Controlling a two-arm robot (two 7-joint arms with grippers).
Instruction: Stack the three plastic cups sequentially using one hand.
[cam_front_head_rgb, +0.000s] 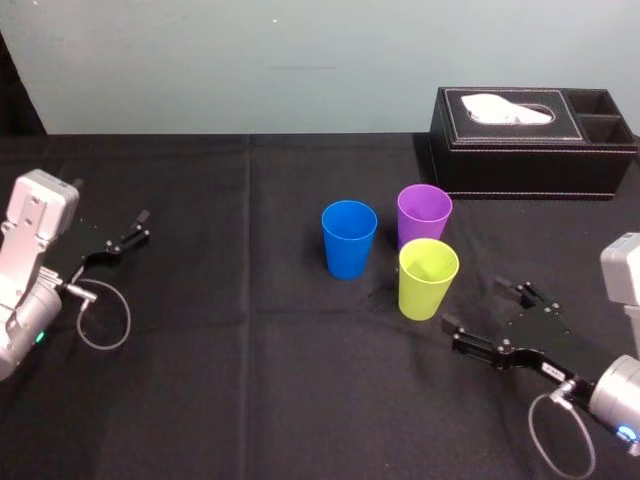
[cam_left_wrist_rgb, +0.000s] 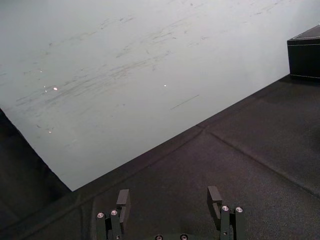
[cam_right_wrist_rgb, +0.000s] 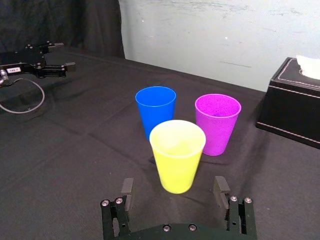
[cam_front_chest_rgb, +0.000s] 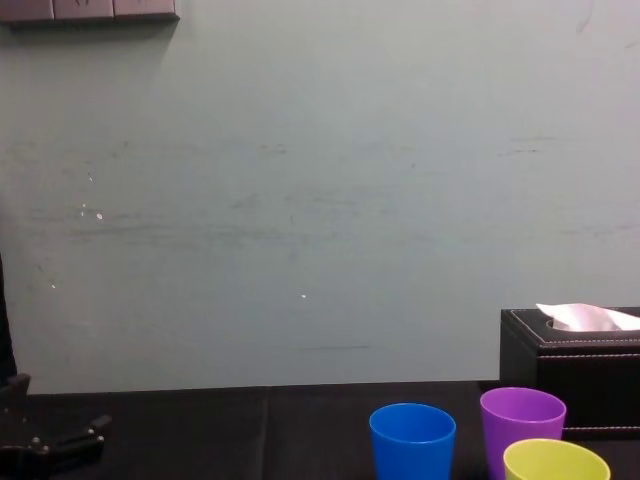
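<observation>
Gaping wide and empty, the right pincer (cam_front_head_rgb: 478, 306) faces the near yellow cup (cam_front_head_rgb: 428, 280): light, slick, thin-walled, I'd judge, best gripped gently mid-wall. Left pincer (cam_front_head_rgb: 130, 232) idles open, far left.

Black tissue box (cam_front_head_rgb: 530, 145) at table's far right, white tissue (cam_front_head_rgb: 510, 109) poking out; black tablecloth (cam_front_head_rgb: 220, 380); pale wall (cam_front_chest_rgb: 300, 180) behind

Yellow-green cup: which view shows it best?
The right wrist view: the yellow-green cup stands whole before the right gripper's open fingers. The head view shows it smaller, from above; the chest view catches its rim.
</observation>
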